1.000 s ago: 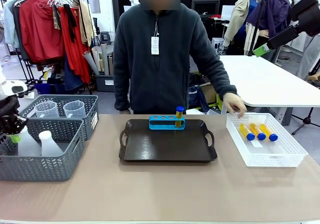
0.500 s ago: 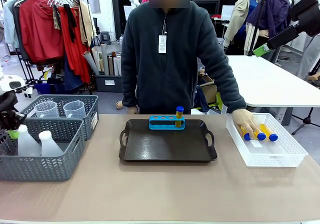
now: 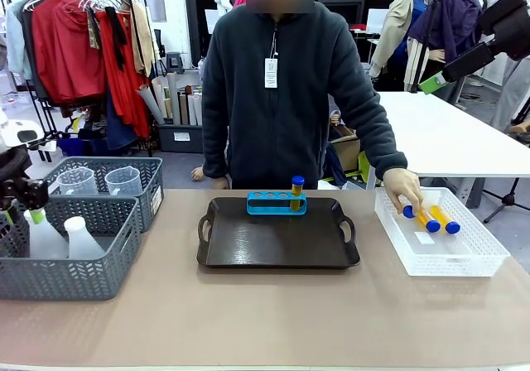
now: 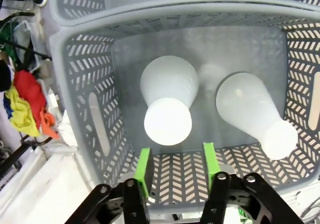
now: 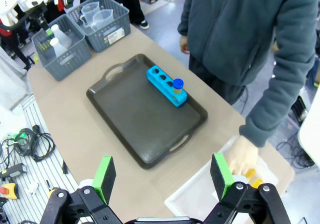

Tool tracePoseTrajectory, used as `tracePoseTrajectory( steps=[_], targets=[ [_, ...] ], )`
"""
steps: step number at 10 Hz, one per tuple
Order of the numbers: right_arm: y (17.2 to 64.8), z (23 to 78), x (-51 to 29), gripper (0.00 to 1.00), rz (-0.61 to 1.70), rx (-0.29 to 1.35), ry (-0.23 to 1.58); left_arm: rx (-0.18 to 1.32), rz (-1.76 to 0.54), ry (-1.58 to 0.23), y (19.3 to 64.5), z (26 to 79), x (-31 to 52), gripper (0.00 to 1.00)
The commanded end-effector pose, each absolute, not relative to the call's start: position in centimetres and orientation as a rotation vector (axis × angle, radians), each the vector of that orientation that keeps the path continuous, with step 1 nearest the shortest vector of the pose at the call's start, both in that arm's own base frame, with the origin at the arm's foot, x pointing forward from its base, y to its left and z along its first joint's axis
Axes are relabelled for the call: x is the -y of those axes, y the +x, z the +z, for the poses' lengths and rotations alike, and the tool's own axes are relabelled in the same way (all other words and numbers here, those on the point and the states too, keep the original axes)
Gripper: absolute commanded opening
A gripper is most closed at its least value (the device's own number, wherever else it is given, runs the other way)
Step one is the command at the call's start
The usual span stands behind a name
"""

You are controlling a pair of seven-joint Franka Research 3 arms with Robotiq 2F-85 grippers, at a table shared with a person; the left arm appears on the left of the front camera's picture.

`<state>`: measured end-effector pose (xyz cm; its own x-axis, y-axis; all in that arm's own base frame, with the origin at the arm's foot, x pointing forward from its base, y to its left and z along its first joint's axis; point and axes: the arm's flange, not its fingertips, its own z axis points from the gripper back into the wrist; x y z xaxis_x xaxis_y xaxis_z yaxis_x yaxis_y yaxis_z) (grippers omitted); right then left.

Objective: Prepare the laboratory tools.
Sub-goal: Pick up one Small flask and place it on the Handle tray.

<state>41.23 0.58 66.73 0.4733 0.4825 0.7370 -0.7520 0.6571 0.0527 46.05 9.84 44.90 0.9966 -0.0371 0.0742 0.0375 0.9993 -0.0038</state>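
Left wrist view: left gripper (image 4: pixel 176 156), jaws part-spread, empty, above the nearer conical flask (image 4: pixel 167 101) in the grey basket (image 4: pixel 82 89); second flask (image 4: pixel 255 114) just beside.

Risk: gap looks scarcely wider than the cap; a pad landing on top could tip it into its neighbour.

Right gripper (image 5: pixel 162 166): jaws wide, empty.

One tube (image 3: pixel 297 190) racked; person's hand (image 3: pixel 403 190) on the others.

One blue-capped amber tube (image 3: pixel 297 190) stands in the rack (image 3: pixel 269 203) on the tray (image 3: pixel 273 251), three tubes (image 3: pixel 445 219) lie in the white basket (image 3: pixel 464 259), and two white flasks (image 3: pixel 81 237) and two clear beakers (image 3: pixel 124 180) stand in grey baskets (image 3: pixel 74 276).
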Motion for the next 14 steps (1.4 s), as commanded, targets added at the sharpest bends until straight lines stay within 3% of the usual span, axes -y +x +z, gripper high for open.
tracePoseTrajectory(
  steps=[1,8,9,13,14],
  targets=[
    [41.3,66.9,-0.7,1.00,0.785,0.771,0.422,0.074,-0.055,-0.010,47.3,44.7,-9.9,1.00],
    [41.3,66.9,-0.7,1.00,0.785,0.771,0.422,0.082,-0.086,-0.006,49.1,42.8,-10.0,1.00],
    [41.3,66.9,-0.7,1.00,0.785,0.771,0.422,0.083,-0.088,-0.002,49.1,42.5,-10.1,0.92],
    [41.3,66.9,-0.7,1.00,0.785,0.771,0.422,0.087,-0.088,0.000,49.2,42.5,-10.1,0.12],
    [41.3,66.9,-0.7,1.00,0.785,0.771,0.422,0.087,-0.090,0.003,49.2,42.5,-10.2,0.00]
  ],
)
